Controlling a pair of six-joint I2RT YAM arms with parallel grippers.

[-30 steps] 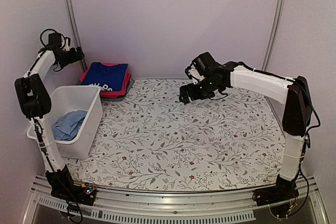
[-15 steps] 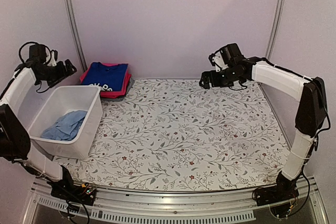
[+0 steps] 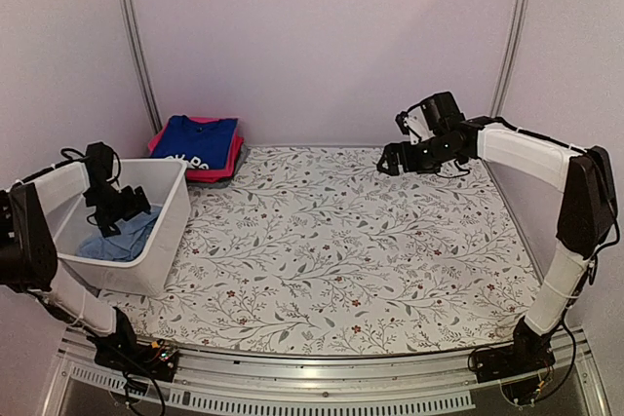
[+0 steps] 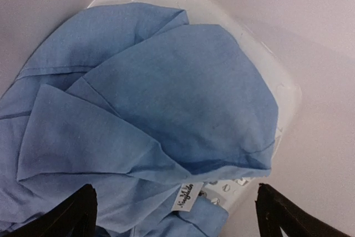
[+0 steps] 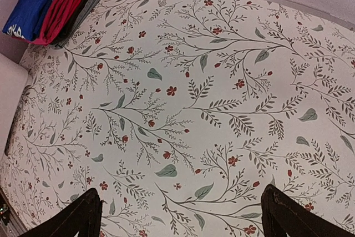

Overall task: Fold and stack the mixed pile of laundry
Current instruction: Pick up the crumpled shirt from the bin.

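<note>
Left gripper (image 3: 125, 211), jaws wide apart, hovers over pale-blue shirt (image 4: 155, 98) in basket (image 3: 166, 241).

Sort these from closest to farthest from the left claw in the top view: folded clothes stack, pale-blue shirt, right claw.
1. pale-blue shirt, in the white bin under the left claw.
2. folded clothes stack, at the back left.
3. right claw, far over on the right.

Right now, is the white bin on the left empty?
No: a crumpled pale-blue shirt lies inside the white bin, filling most of the left wrist view.
</note>
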